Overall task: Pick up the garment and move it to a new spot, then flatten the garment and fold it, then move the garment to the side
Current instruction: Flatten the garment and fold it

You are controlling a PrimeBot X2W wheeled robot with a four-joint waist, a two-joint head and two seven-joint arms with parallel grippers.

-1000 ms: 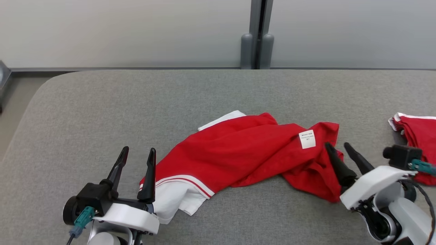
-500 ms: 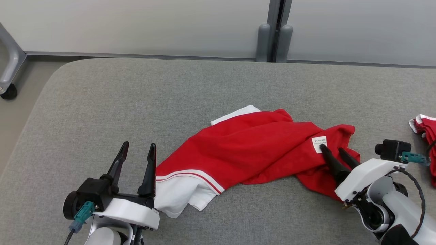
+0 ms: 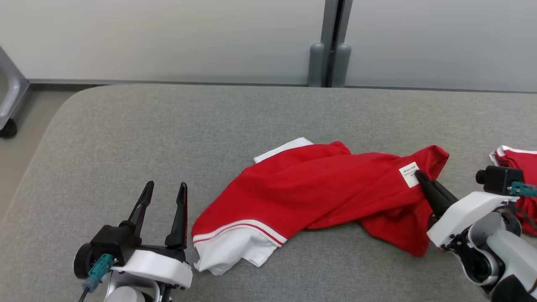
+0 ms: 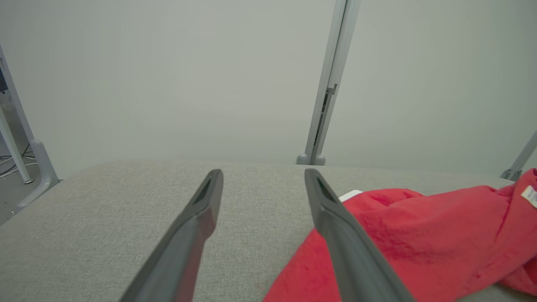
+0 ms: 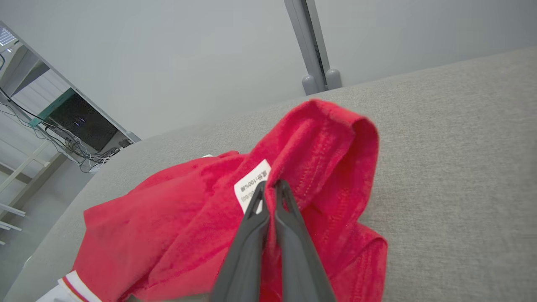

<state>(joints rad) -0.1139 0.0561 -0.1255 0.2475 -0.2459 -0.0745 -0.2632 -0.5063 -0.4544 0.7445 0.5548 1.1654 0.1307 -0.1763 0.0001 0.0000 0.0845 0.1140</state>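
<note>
The garment is a crumpled red shirt with white, red-striped trim, lying across the middle of the grey padded table. My right gripper is shut on a fold of the red cloth beside the white label, at the garment's right end. In the right wrist view the closed fingertips pinch the fabric just under the label, and the cloth peaks above them. My left gripper stands open just left of the white hem, holding nothing. Its fingers frame bare table, with the garment to their right.
A second red and white piece of clothing lies at the table's right edge, behind my right wrist. A grey post stands against the wall behind the table. A metal leg on a caster stands on the floor at far left.
My right gripper has shut on the cloth by the label, and the garment's right corner has drawn up toward it. The head camera has shifted. The left gripper stays open.
</note>
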